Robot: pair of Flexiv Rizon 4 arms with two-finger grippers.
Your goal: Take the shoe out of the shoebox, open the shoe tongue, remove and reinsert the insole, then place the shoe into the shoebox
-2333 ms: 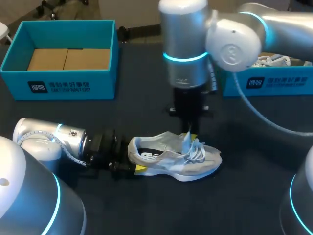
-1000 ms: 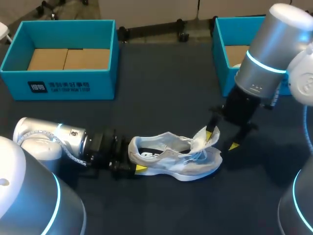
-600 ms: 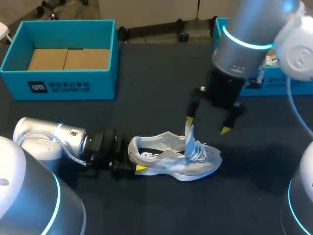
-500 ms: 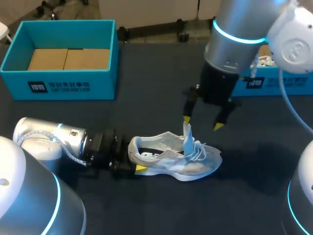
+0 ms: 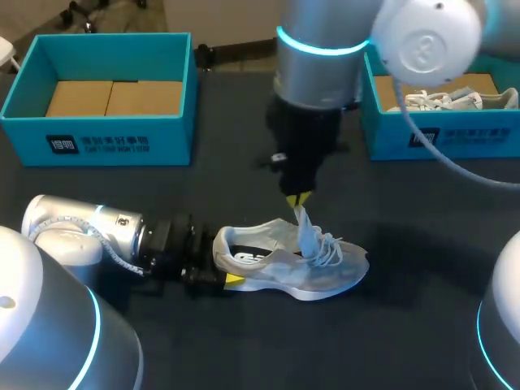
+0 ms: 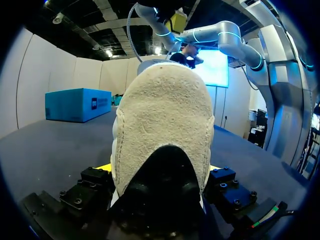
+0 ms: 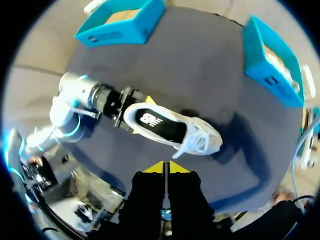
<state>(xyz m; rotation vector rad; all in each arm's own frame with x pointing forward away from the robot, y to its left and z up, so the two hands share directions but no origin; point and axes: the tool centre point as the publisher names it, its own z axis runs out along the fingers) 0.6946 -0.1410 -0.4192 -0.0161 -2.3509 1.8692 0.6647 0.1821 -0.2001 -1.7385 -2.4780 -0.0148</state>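
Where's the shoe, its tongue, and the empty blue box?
shoe (image 5: 325, 276): head view, on its grey side.
shoe tongue (image 5: 305, 231): head view, on the raised flap.
empty blue box (image 5: 106, 145): head view, on its front wall.

In the head view the left jaws are partly hidden behind the heel (image 5: 221, 244) of the shoe (image 5: 292, 266); the black fingers and a yellow sliver show. The right arm (image 5: 318, 73) covers its own jaws down to the yellow tips, and the top edge of the tongue (image 5: 306, 232) is just beyond them. The shoebox (image 5: 443, 136) at the right is cut off by the picture's edge and partly blocked by that arm; its wall half hides a second shoe (image 5: 443, 99). In the left wrist view the heel blocks out the rest of the shoe.
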